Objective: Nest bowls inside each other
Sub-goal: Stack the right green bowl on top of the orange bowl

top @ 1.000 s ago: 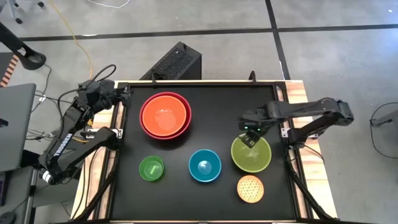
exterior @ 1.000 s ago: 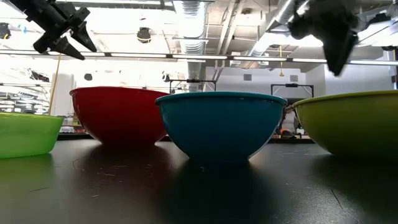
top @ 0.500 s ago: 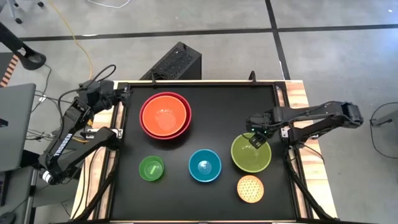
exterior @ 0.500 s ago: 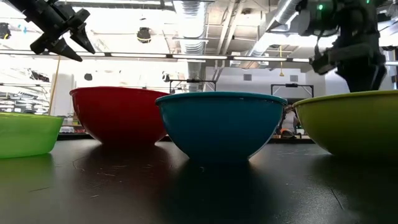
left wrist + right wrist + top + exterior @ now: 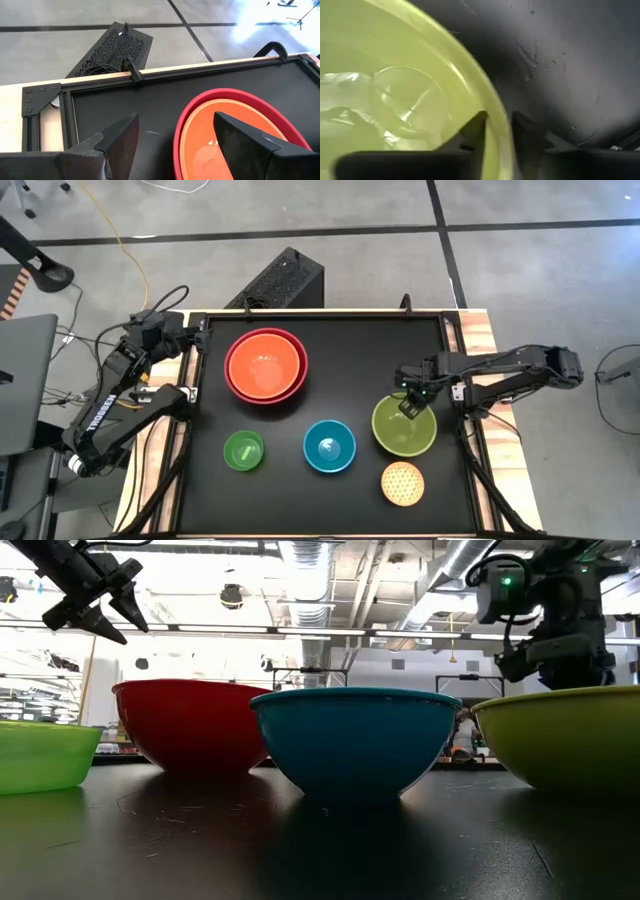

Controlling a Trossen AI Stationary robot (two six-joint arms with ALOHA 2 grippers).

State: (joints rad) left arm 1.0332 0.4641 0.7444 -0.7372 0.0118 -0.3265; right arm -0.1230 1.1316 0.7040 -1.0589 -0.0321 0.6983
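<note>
The yellow-green bowl (image 5: 403,432) sits on its base at the table's right. My right gripper (image 5: 408,402) points down at the bowl's far rim and is shut on it. An orange bowl (image 5: 264,362) is nested in the red bowl (image 5: 290,385) at the far left. The blue bowl (image 5: 329,446), the small green bowl (image 5: 243,450) and the dotted yellow-orange bowl (image 5: 402,483) stand apart along the near side. My left gripper (image 5: 192,330) hovers open, high above the table's far left corner, touching nothing. My right gripper straddles the yellow-green bowl's far rim (image 5: 494,105), one finger (image 5: 476,132) inside the bowl and the other (image 5: 524,132) outside. The fingers come from above, pointing down, and the rim fills the gap between them. The bowl stays on the table.
The black table has a raised frame (image 5: 455,340) around it. Bare black surface lies between the red bowl and the yellow-green bowl. A black grille box (image 5: 280,280) lies on the floor beyond the far edge.
My right gripper has come down and shifted a little toward the table's right edge, ending at the yellow-green bowl's far rim. No bowl has moved.
</note>
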